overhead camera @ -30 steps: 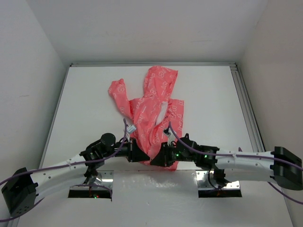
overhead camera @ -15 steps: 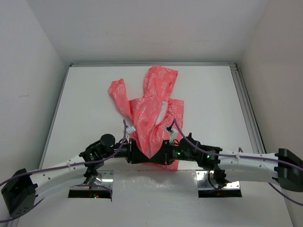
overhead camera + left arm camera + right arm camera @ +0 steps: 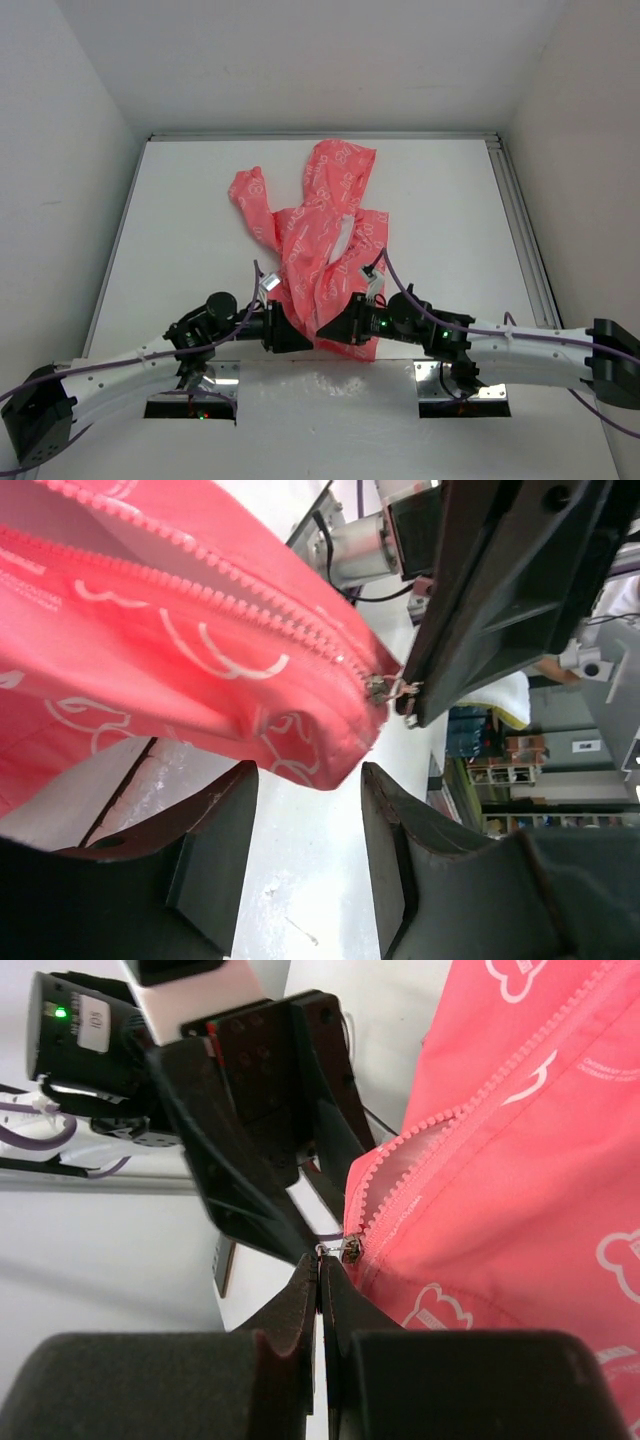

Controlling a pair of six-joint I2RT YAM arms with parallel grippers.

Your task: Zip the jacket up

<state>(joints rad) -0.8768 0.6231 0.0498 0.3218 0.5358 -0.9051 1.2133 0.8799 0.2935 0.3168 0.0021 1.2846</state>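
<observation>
The coral-pink jacket (image 3: pixel 322 225) lies spread on the white table, hood at the far end and hem at the near edge. Its zipper (image 3: pixel 230 575) is open along most of the front, with the metal slider (image 3: pixel 352 1250) down at the hem corner. My right gripper (image 3: pixel 320 1257) is shut on the slider's small pull tab, at the hem (image 3: pixel 335 335). My left gripper (image 3: pixel 305 770) faces it from the left with its jaws open, the hem corner (image 3: pixel 320 765) hanging just above the gap and touching neither finger.
Two metal base plates (image 3: pixel 192 378) (image 3: pixel 463 380) sit at the table's near edge. An aluminium rail (image 3: pixel 520 225) runs along the table's right side. White walls enclose the table on three sides. A sleeve (image 3: pixel 250 200) lies spread to the left.
My left gripper has opened, let go of the hem and drawn slightly back to the left. The right gripper stays shut on the pull tab at the hem.
</observation>
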